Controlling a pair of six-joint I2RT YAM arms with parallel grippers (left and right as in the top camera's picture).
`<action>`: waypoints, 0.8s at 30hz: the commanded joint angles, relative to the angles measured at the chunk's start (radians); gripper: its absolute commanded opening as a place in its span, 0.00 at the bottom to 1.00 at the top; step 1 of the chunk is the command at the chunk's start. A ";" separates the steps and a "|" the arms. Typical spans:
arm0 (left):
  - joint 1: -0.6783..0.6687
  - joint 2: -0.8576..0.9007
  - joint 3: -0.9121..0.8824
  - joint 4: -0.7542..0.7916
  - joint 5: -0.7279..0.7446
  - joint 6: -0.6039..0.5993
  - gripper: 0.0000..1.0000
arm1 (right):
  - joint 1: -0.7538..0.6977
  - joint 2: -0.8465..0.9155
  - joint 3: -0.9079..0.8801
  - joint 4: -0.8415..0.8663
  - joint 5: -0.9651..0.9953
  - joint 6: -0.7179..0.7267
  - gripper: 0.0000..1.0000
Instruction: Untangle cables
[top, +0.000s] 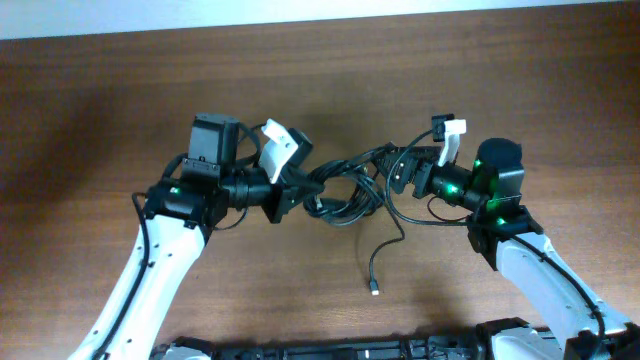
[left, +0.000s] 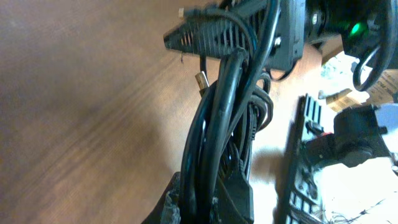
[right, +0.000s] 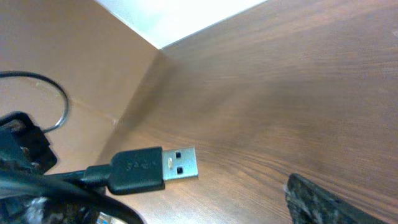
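The task looked hardly begun: the cables (top: 345, 192) hung knotted above the worktop (top: 100, 80), one plug end (top: 373, 290) trailing toward 6 o'clock. The left claw (top: 296, 190) pinched them; the right claw was open.

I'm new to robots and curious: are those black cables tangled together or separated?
Tangled. Overhead, the cables form one knotted bunch between the left gripper and right gripper, with one loose end trailing out.
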 joint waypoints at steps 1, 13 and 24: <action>0.058 -0.046 0.013 -0.084 0.016 0.031 0.00 | -0.003 -0.013 0.005 0.112 -0.173 0.000 0.99; 0.148 -0.047 0.013 -0.148 0.311 0.135 0.00 | 0.083 -0.011 0.004 0.034 0.124 -0.088 0.89; 0.082 -0.047 0.013 -0.217 0.148 0.113 0.00 | -0.124 -0.011 0.005 -0.249 0.422 0.015 0.99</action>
